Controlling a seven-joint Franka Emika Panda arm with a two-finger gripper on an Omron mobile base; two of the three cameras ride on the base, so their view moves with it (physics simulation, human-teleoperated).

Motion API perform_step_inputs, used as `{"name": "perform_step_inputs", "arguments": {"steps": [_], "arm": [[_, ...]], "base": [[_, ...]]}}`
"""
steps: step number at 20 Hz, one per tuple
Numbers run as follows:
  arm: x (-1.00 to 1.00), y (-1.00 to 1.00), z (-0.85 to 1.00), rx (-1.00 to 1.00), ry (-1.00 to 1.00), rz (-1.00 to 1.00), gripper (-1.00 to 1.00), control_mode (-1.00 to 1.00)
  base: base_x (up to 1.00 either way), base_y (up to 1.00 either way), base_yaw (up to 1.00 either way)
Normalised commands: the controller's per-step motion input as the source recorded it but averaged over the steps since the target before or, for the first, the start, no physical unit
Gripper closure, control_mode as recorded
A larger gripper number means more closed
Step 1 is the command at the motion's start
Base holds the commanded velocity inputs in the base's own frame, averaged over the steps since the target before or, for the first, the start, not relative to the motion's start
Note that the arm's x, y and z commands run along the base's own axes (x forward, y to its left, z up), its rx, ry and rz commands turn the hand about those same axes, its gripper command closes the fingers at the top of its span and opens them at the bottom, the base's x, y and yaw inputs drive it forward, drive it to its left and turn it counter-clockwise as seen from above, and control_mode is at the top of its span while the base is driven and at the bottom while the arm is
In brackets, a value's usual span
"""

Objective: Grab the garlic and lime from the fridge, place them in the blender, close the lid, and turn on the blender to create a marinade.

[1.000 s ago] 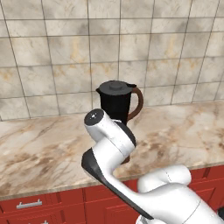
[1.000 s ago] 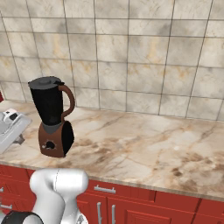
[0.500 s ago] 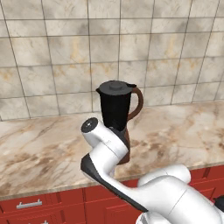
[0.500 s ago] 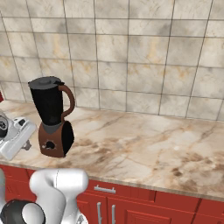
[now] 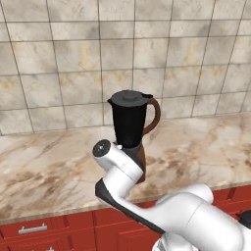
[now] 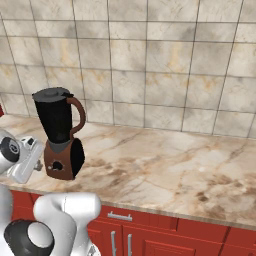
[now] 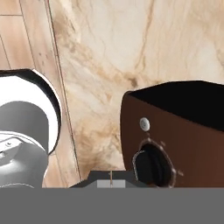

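The blender [image 5: 129, 128] stands on the marble counter [image 5: 44, 166], with a black jar, a curved reddish-brown handle [image 5: 155, 115] and a reddish-brown base [image 6: 63, 159]. The dark lid [image 5: 129, 96] sits on the jar's rim. My gripper [image 6: 40, 161] is shut and empty, low at the front of the base, just left of the round black dial [image 7: 151, 164]. In the hand view its fingertips [image 7: 111, 179] are pressed together, close to the dial but apart from it. Garlic, lime and fridge are out of view.
A beige tiled wall [image 6: 150, 65] backs the counter. Red cabinets [image 6: 150, 235] with metal handles run under the counter's front edge. My arm's white wrist [image 5: 120, 166] covers the blender's base in the left base view. Wooden floor [image 7: 24, 48] shows beyond the counter edge.
The hand has come in from the left and sunk lower, closing on the front of the blender's base. The blender has not moved and the gripper stays shut.
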Motion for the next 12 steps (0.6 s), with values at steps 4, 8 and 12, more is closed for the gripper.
{"name": "perform_step_inputs", "arguments": {"steps": [4, 8, 12], "arm": [[0.28, 0.13, -0.09, -0.03, 0.10, 0.04, 1.00, -1.00], [0.18, 0.18, -0.03, -0.01, 0.14, 0.04, 1.00, -1.00], [0.21, 0.20, -0.03, -0.02, 0.13, 0.04, 1.00, -1.00]], "base": [[0.00, 0.00, 0.00], [0.00, 0.00, 0.00], [0.00, 0.00, 0.00]]}}
